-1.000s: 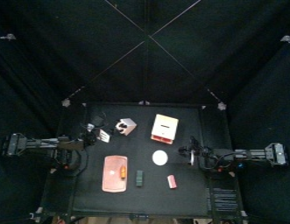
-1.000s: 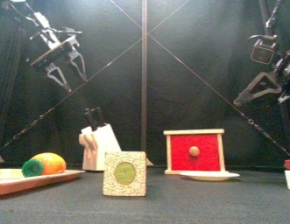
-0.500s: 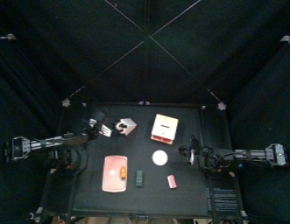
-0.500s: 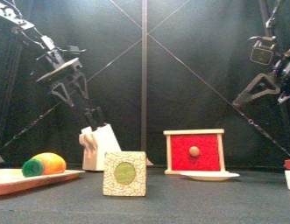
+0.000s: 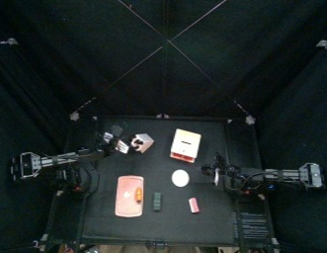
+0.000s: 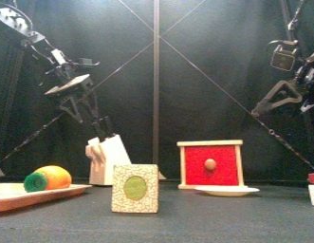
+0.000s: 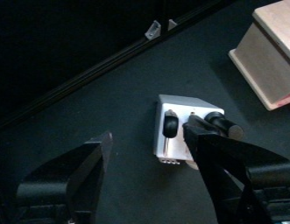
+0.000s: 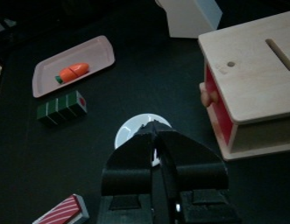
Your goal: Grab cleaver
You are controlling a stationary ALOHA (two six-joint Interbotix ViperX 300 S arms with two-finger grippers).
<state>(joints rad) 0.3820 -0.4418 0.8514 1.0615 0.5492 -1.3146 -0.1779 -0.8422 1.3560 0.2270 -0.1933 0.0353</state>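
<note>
Hovering my wide-open left gripper (image 6: 81,106) above the whitish-grey knife block (image 6: 107,159) with dark handles (image 7: 171,125); right gripper (image 8: 160,140) is resting closed, far right.

cleaver: the blade sat hidden inside the whitish-grey knife block (image 7: 180,128); only the dark handles (image 6: 103,126) stuck out.
red wooden box with a round knob (image 8: 259,80): it was cut off by the edge in the right wrist view.
pink flat tray (image 6: 27,196): its left end ran off the front view.
small red thing at the right edge (image 6: 312,178): too little showed to tell what it was.
top view: the small things on the black table (image 5: 218,213) were too tiny to name.
</note>
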